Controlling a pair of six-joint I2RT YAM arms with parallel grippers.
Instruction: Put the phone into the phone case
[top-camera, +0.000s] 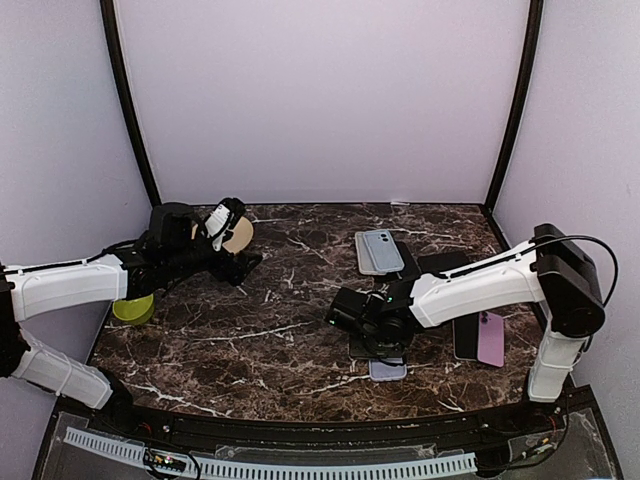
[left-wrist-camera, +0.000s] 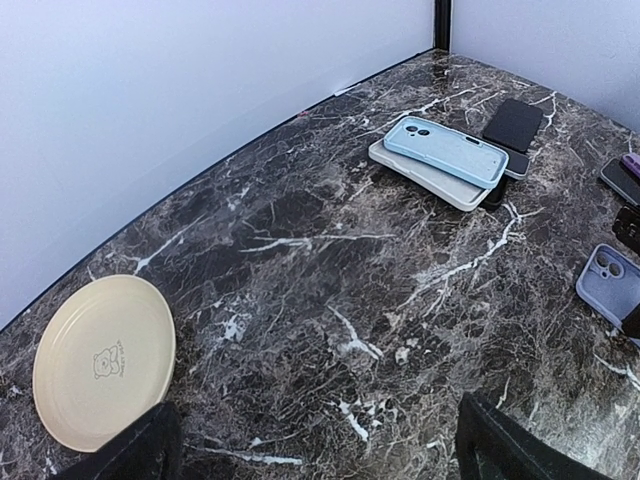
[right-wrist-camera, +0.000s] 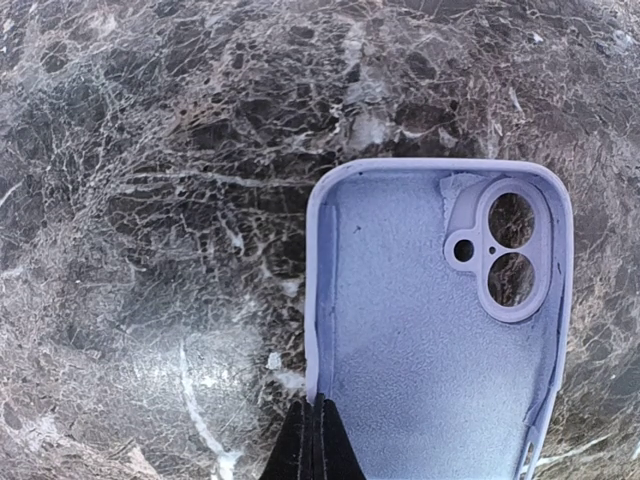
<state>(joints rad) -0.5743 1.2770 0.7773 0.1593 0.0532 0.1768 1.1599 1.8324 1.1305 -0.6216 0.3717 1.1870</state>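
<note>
Right hand (right-wrist-camera: 316, 440) — pinched closed — at rim of the lilac phone case (right-wrist-camera: 440, 330).

The bench (right-wrist-camera: 150, 200) looks like polished dark marble, glossy and veined in white. The lilac phone case (right-wrist-camera: 420, 330) has a matt, finely fuzzy lining and soft, rubbery-looking rims. The cream plate (left-wrist-camera: 100, 360) seems to be smooth plastic with a dull sheen. The pale blue case (left-wrist-camera: 445, 150) looks smooth and satin, like silicone.
</note>
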